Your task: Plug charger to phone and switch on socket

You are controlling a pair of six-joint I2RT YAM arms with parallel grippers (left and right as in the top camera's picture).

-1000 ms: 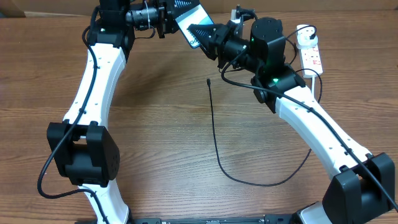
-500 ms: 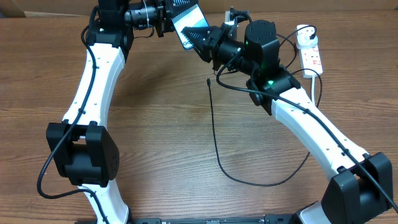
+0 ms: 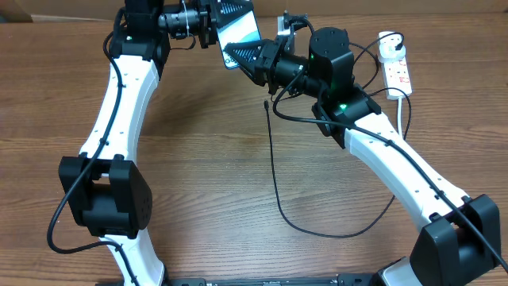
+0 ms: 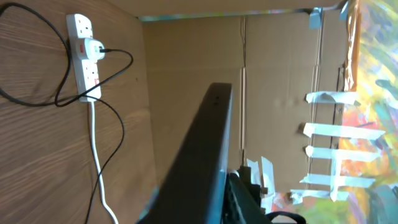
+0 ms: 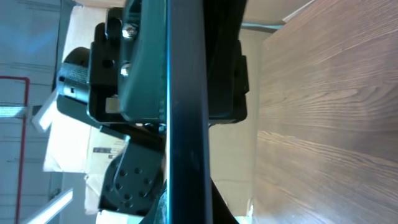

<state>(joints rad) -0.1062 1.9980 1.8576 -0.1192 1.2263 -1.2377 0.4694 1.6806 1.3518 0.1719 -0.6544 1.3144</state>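
Overhead: phone (image 3: 240,30), screen lit, with a line of small dark characters along its lower short end. Too small for me to read.

My right wrist view: cardboard box (image 5: 84,163) in the background carries dark printed marks. Blurred, illegible.

My left wrist view: socket (image 4: 84,50) on the worktop has red switches. I can make out no lettering on it.

The bench (image 3: 198,183) looks to me like matt brown wood with a fine, even grain. The phone (image 3: 240,33) has a glossy glass face and a smooth dark edge. The cable (image 3: 274,175) is matt black. The socket (image 3: 399,73) is smooth white plastic with a slight shine. The wall (image 4: 273,62) is plain matt cardboard.
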